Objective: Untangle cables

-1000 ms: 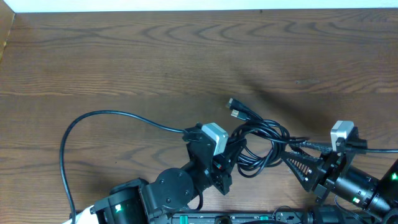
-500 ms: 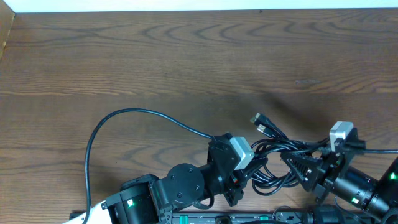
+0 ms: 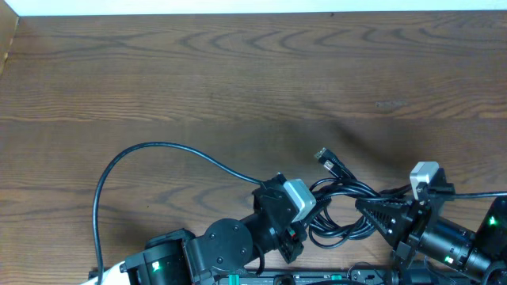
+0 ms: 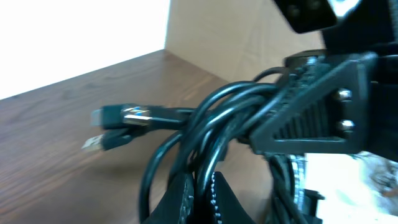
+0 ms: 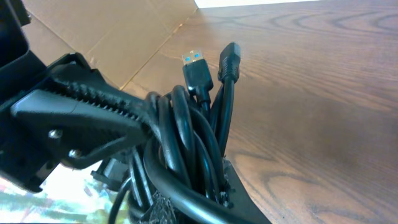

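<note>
5 o'clock held above brown wooden table (image 3: 238, 79): coiled tangle of thin black cables (image 3: 342, 207). Left gripper (image 3: 305, 218) clamped on its 9 o'clock side, right gripper (image 3: 366, 210) clamped at 3 o'clock. Judged light, limp, springy. Free plug ends (image 3: 325, 157) at 11 o'clock best taken for pull-out.

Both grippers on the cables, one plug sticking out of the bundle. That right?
No: two plugs stick out, not one. The right wrist view shows them side by side, a USB plug with a blue tongue and a black plug. The rest holds: the left gripper and the right gripper are both on the cables.
</note>
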Robot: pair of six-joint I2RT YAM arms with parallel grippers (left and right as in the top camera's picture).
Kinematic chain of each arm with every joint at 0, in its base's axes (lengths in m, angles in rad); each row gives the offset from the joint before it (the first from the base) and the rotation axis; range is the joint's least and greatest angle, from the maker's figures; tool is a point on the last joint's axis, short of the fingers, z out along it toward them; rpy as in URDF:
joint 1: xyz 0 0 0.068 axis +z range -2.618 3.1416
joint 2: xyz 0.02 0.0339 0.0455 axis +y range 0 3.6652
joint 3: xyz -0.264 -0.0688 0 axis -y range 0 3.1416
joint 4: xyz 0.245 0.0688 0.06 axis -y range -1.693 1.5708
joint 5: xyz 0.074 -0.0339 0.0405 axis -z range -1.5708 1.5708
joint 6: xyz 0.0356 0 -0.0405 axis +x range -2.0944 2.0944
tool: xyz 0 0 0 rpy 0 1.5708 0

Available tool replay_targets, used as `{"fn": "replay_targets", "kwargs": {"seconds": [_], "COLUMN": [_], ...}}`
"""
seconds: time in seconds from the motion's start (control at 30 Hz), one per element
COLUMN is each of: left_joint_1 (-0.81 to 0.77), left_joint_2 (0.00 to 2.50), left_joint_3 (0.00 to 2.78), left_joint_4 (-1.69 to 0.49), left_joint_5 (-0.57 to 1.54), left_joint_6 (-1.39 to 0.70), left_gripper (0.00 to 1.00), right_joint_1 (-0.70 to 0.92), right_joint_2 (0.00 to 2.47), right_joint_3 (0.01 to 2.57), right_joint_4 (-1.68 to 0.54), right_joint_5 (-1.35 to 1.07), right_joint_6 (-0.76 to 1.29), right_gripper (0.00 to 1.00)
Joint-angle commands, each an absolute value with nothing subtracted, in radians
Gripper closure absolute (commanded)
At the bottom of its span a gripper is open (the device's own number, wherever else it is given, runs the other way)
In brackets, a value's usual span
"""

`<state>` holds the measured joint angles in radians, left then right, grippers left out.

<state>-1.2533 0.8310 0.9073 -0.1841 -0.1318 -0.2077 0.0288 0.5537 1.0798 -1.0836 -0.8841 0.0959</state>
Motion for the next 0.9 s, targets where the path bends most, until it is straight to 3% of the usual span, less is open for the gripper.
{"fn": "replay_targets", "kwargs": {"seconds": [0.0, 0.13, 0.37, 0.43, 0.53, 0.87], "left_joint_1": [-1.224, -1.224, -1.224, -1.224, -1.224, -1.224], "left_joint_2": [0.781, 0.781, 0.781, 0.781, 0.781, 0.78], "left_joint_3": [0.923, 0.923, 0.923, 0.923, 0.923, 0.923], "left_joint_4": [-0.201, -0.205, -0.205, -0.205, -0.205, -0.212], "left_joint_5": [-0.454, -0.548, -0.468, -0.381, -0.279, -0.167], "left_joint_6": [-0.197, -0.204, -0.222, -0.222, -0.228, -0.316], "left_gripper": [0.93, 0.93, 0.92, 0.74, 0.61, 0.46], "right_joint_1": [0.028, 0.028, 0.028, 0.028, 0.028, 0.028], "right_joint_2": [0.55, 0.55, 0.55, 0.55, 0.55, 0.55], "right_joint_3": [1.084, 1.084, 1.084, 1.084, 1.084, 1.084], "right_joint_4": [-1.095, -1.083, -1.038, -1.01, -0.975, -0.833], "right_joint_5": [-0.892, -0.987, -0.997, -0.994, -0.986, -0.987], "right_joint_6": [0.023, -0.025, -0.024, -0.024, -0.024, -0.062], "right_gripper": [0.99, 0.99, 0.99, 0.99, 0.99, 0.99]}}
